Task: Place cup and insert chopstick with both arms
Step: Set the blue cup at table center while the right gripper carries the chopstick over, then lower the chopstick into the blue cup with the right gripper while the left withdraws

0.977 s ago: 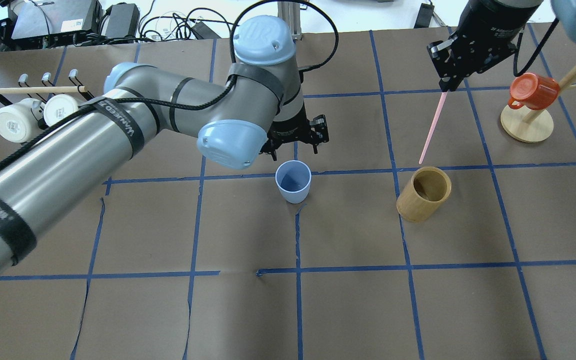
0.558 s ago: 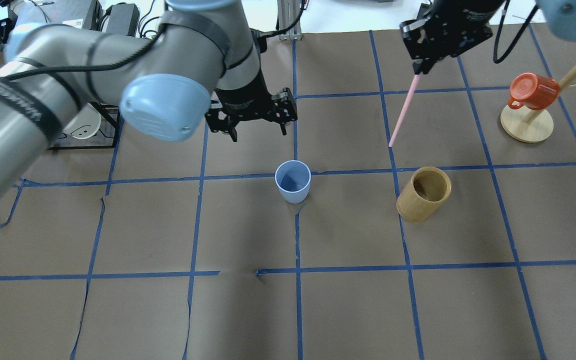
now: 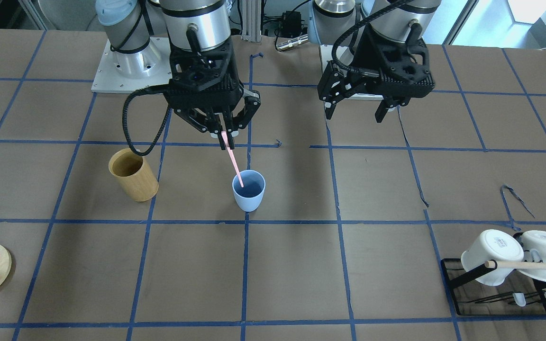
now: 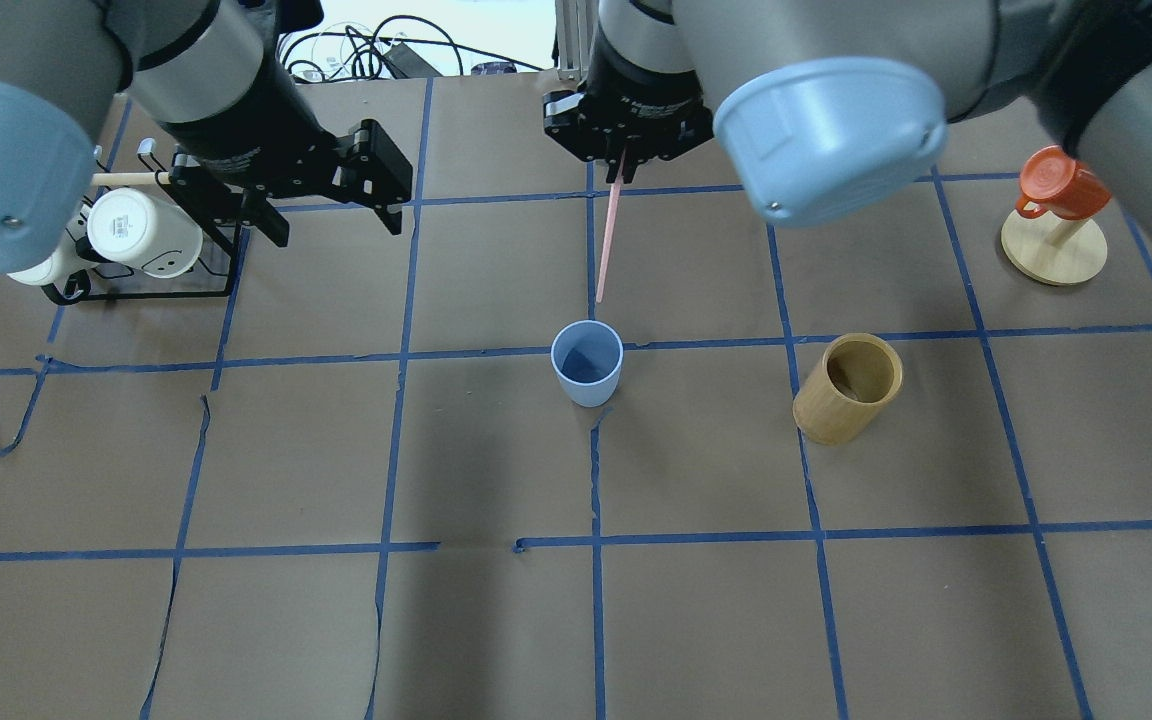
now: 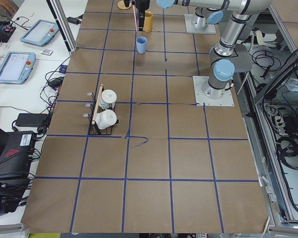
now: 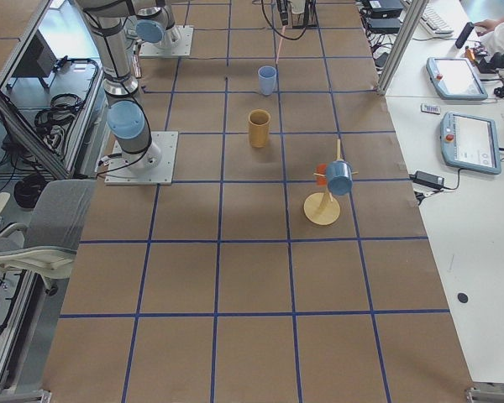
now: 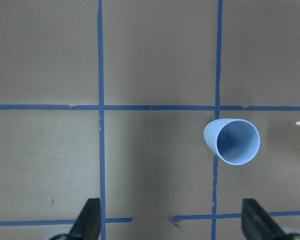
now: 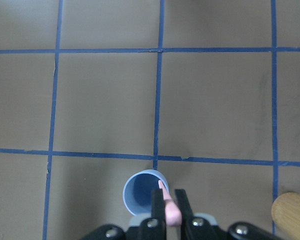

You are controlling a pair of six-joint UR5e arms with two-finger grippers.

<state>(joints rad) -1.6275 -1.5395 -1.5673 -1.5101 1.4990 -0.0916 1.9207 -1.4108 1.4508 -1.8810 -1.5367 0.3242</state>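
right gripper (image 3: pixel 223 135) in the upper centre-left of the front-facing view, pointing straight down, jaws clamped on the chopstick (image 3: pixel 233 163), left gripper (image 3: pixel 353 116) upper right of centre, pointing down, jaws spread wide

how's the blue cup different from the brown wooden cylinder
The cup is light blue and tapers toward its base; the wooden cylinder is bamboo-brown with straight sides. The wooden cylinder looks taller and wider than the cup. The chopstick in the right gripper hangs over the cup, not over the wooden cylinder. Both stand upright, open-topped, on the table.
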